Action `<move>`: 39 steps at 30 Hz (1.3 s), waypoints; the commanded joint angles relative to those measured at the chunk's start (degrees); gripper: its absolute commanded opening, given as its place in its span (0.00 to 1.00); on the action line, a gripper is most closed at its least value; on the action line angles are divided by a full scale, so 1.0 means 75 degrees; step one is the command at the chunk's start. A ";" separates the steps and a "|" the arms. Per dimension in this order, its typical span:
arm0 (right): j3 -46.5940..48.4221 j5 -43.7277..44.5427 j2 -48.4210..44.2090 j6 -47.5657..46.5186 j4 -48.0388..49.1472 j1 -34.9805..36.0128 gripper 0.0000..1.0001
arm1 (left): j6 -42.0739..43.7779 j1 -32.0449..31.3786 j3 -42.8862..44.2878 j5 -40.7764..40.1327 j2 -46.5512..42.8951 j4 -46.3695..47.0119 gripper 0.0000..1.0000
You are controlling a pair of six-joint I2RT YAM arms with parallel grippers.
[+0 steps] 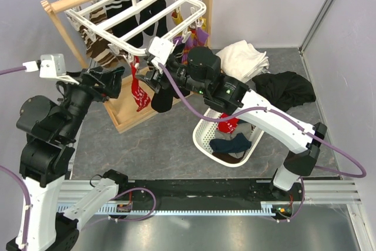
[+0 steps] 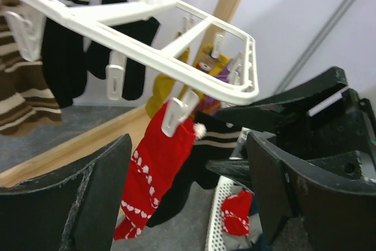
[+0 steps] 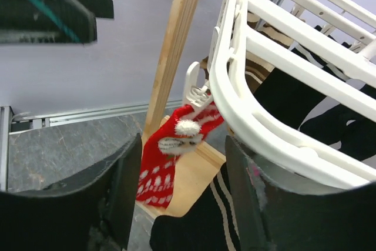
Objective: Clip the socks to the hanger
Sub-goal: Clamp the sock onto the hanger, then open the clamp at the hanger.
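The white slatted hanger (image 1: pixel 135 13) hangs from a wooden rod. A red sock with white pattern (image 1: pixel 139 92) dangles from a peg (image 2: pixel 176 116) at its near corner. A dark sock with pale cuff stripes (image 1: pixel 161 99) hangs just right of the red one; its top is hidden behind the hanger rim (image 3: pixel 258 127). My left gripper (image 1: pixel 117 80) is open, left of the red sock (image 2: pixel 155 180), holding nothing. My right gripper (image 1: pixel 154 77) is open under the rim, above the dark sock (image 3: pixel 205 221), with the red sock (image 3: pixel 164 157) beyond it. Another red sock (image 1: pixel 229 123) lies in the basket.
A white lattice basket (image 1: pixel 202 139) right of centre also holds a dark blue sock (image 1: pixel 232 144). Black, brown-striped and yellow socks hang further back on the hanger. The wooden stand's base (image 1: pixel 126 113) lies below it. White cloth (image 1: pixel 244 57) and black cloth (image 1: pixel 288 89) sit at the back right.
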 commanded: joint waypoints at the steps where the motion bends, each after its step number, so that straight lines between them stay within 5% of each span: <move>1: -0.0309 0.0078 -0.0700 0.0251 0.0427 -0.0003 0.70 | 0.0798 -0.0008 0.0194 -0.1267 -0.0221 -0.0060 0.87; 10: -0.2067 0.0664 -0.2258 0.0579 0.0474 -0.0003 0.84 | 0.2086 -0.0008 -0.0496 -0.2547 -0.0245 0.0546 0.87; 18: -0.3637 0.0841 -0.3722 0.0778 0.0428 -0.0003 0.87 | 0.2545 0.0039 -0.0744 -0.1869 0.0210 0.1171 0.86; 22: -0.4211 0.0689 -0.4122 0.0860 0.0416 -0.0003 0.88 | 0.2300 0.0600 -0.0685 -0.0795 0.0655 0.1217 0.84; 27: -0.4681 0.0583 -0.4544 0.0930 0.0439 0.0008 0.88 | 0.1130 0.3306 -0.0626 0.1867 0.1137 0.1333 0.76; 39: -0.5232 0.0419 -0.4885 0.0825 0.0604 -0.0004 0.89 | 0.1385 0.3391 -0.0486 0.3345 0.1617 0.1967 0.62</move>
